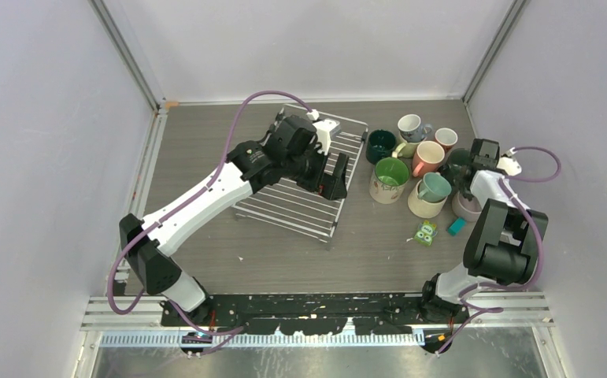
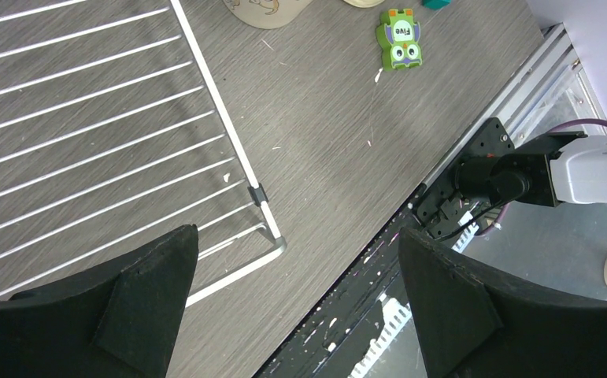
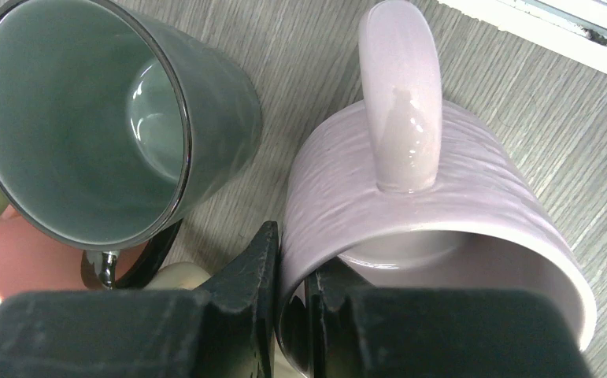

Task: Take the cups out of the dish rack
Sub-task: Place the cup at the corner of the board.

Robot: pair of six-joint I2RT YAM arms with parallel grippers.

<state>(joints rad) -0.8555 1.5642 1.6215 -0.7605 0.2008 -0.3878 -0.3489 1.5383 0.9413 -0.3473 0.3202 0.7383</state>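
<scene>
The silver wire dish rack (image 1: 284,201) lies mid-table; no cup shows on its bars. My left gripper (image 1: 333,177) hangs open and empty above the rack's right edge; in the left wrist view (image 2: 296,307) its jaws stand wide apart over the rack's corner (image 2: 272,240). Several cups stand in a group right of the rack, among them a dark teal one (image 1: 379,146), a salmon one (image 1: 427,158) and a cream one (image 1: 390,179). My right gripper (image 3: 292,260) is shut on the wall of a mauve mug (image 3: 410,197), one finger inside and one outside. The mug also shows in the top view (image 1: 467,208).
A grey-green mug (image 3: 87,118) stands close beside the mauve mug. A green toy block (image 1: 424,231) and a small teal block (image 1: 457,226) lie in front of the cups. The right wall is close behind the right arm. The table's near rail (image 2: 473,134) runs well in front of the left gripper.
</scene>
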